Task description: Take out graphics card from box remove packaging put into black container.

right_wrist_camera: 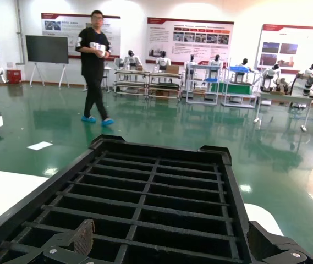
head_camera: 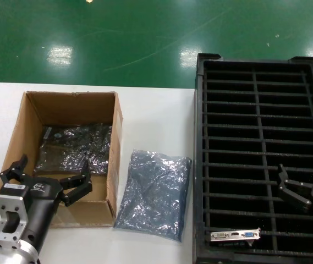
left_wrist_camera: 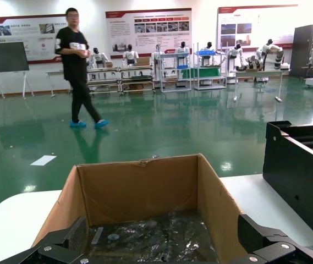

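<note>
The graphics card (head_camera: 235, 235) stands in a front slot of the black container (head_camera: 200, 165), its silver bracket with the blue port showing. The empty grey-blue packaging (head_camera: 153, 192) lies flat on the table between the box (head_camera: 116, 126) and the container. The box holds cards in shiny dark bags (head_camera: 76, 147). My left gripper (head_camera: 50, 173) is open and empty above the box's near end; its wrist view shows the box (left_wrist_camera: 145, 187) and the bagged cards (left_wrist_camera: 156, 236) between its fingers (left_wrist_camera: 258, 234). My right gripper (head_camera: 286, 184) is open and empty above the container (right_wrist_camera: 145, 187).
The white table (head_camera: 156, 115) carries the box, the bag and the container. Beyond its far edge is a green floor. A person (left_wrist_camera: 79, 66) walks in the hall far behind, among shelves and other robots.
</note>
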Motion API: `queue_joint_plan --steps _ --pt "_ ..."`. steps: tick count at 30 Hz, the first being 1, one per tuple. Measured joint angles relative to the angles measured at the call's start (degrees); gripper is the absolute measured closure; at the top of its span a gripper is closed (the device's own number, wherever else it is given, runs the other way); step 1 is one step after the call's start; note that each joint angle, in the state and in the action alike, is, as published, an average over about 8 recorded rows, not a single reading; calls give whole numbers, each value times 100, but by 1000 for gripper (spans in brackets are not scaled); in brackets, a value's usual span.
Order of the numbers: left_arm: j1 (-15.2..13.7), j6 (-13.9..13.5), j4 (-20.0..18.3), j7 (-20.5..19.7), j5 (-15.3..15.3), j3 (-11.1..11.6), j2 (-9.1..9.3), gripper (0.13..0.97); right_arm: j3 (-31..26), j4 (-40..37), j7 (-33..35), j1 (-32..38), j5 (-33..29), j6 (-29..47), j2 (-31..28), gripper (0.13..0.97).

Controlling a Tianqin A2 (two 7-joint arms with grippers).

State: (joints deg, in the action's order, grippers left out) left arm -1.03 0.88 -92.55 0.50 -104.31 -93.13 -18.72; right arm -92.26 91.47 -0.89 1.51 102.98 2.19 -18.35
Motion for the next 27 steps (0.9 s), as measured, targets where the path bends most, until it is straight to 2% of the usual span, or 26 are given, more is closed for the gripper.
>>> queue_joint_plan --steps 27 --pt "2 -2 2 -1 3 3 3 132 1 0 2 -4 0 -5 3 129"
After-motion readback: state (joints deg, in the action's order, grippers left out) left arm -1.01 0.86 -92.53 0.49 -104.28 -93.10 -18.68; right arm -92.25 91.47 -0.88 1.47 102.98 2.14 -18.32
